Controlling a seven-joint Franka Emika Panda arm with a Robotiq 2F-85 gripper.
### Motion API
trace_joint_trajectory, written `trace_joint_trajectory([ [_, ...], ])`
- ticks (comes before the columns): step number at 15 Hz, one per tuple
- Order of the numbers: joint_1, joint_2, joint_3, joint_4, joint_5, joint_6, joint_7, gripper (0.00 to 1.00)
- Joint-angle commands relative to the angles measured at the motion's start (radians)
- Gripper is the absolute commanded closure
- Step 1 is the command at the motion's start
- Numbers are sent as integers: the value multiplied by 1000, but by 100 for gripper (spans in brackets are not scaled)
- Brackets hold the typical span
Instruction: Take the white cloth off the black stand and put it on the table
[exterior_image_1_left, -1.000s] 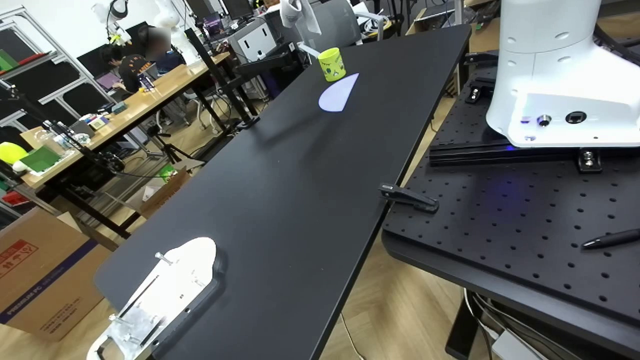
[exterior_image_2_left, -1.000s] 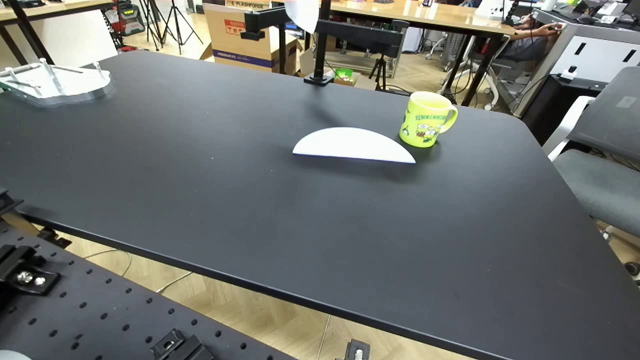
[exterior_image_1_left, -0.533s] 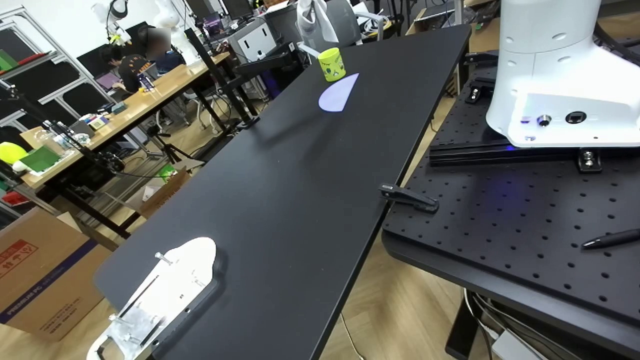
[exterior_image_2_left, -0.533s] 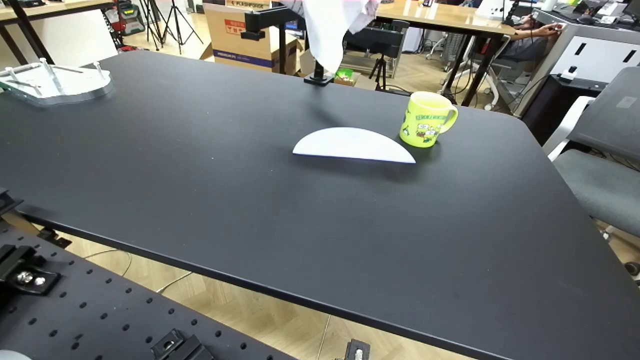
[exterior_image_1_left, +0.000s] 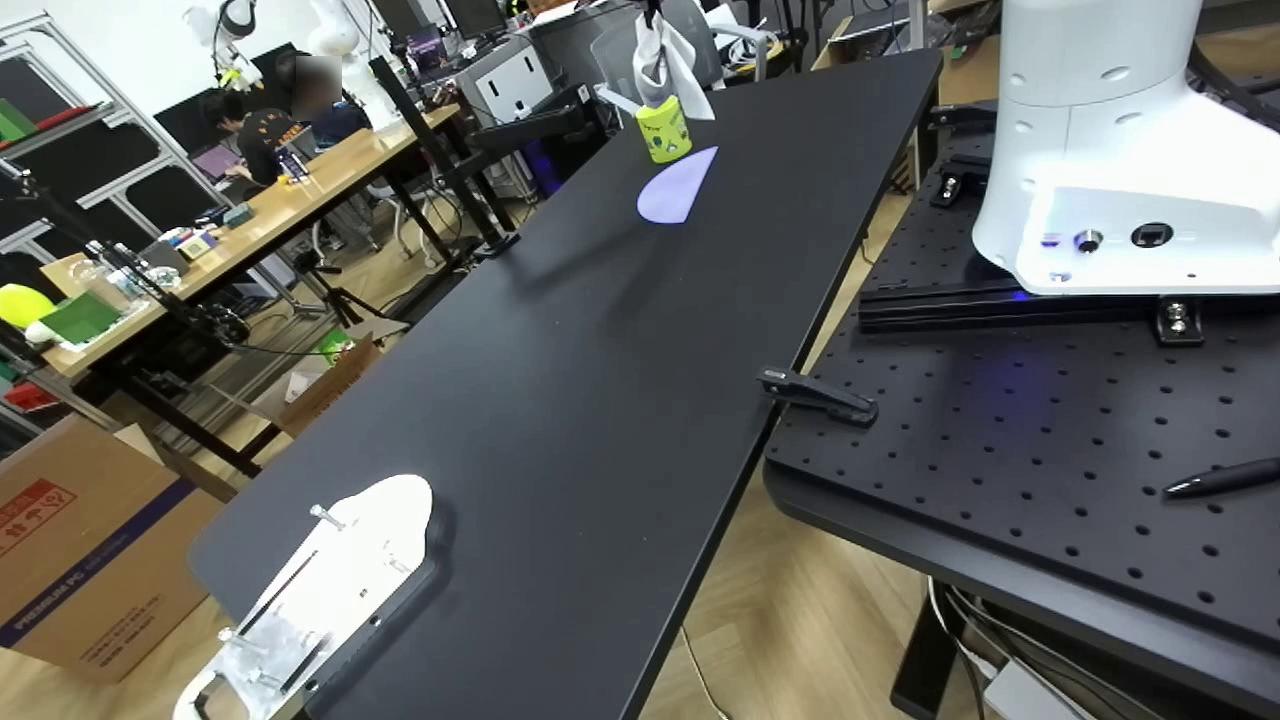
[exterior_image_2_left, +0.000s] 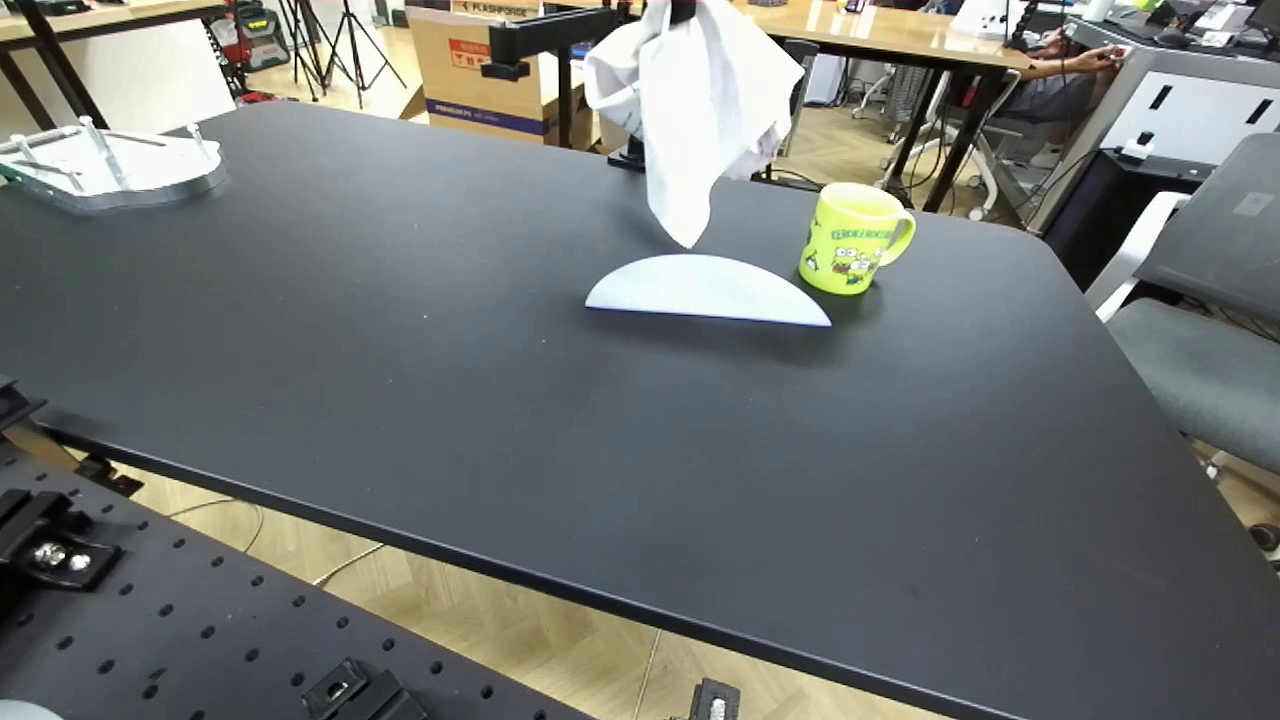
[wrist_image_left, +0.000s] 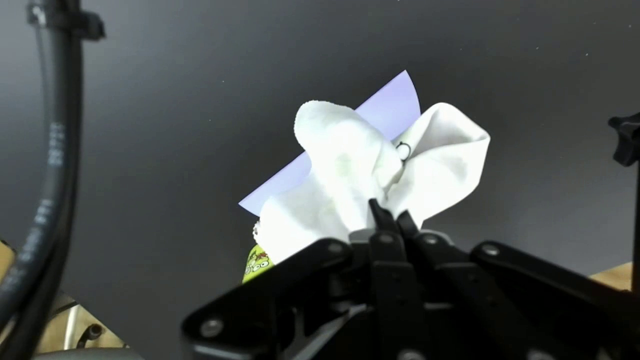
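The white cloth (exterior_image_2_left: 705, 110) hangs bunched in the air over the black table (exterior_image_2_left: 480, 420), off the black stand (exterior_image_2_left: 550, 45). It also shows in an exterior view (exterior_image_1_left: 672, 68) and fills the middle of the wrist view (wrist_image_left: 335, 160). My gripper (wrist_image_left: 389, 210) is shut on the cloth, its fingertips close together with folds spreading out beyond them. Only the gripper's tip shows at the top edge of both exterior views. The cloth's lowest corner hangs just above or behind the pale half-disc in an exterior view. The stand (exterior_image_1_left: 435, 150) is clamped at the table's edge; the cloth partly hides its pole.
A pale half-disc (exterior_image_2_left: 705, 288) lies on the table below the cloth. A yellow-green mug (exterior_image_2_left: 850, 240) stands beside it, partly covered by the cloth in the wrist view (wrist_image_left: 256, 264). A white plate with metal pegs (exterior_image_1_left: 350, 570) lies at the table's other end.
The cloth, held in my gripper, has come down from the top of both exterior views and moved to the right in them. The stand, half-disc and mug have not moved.
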Motion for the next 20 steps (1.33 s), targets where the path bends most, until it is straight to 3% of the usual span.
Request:
trace_joint_trajectory([
  [1, -8, 59, -12, 18, -2, 63, 36, 99],
  [7, -7, 193, -9, 51, -61, 210, 131, 99],
  [8, -4, 207, -12, 55, -56, 207, 135, 73],
  [10, 3, 224, -18, 65, -48, 190, 136, 66],
  [17, 24, 137, -9, 31, -17, 60, 129, 17],
  [20, 32, 70, 0, 13, -3, -19, 137, 1],
])
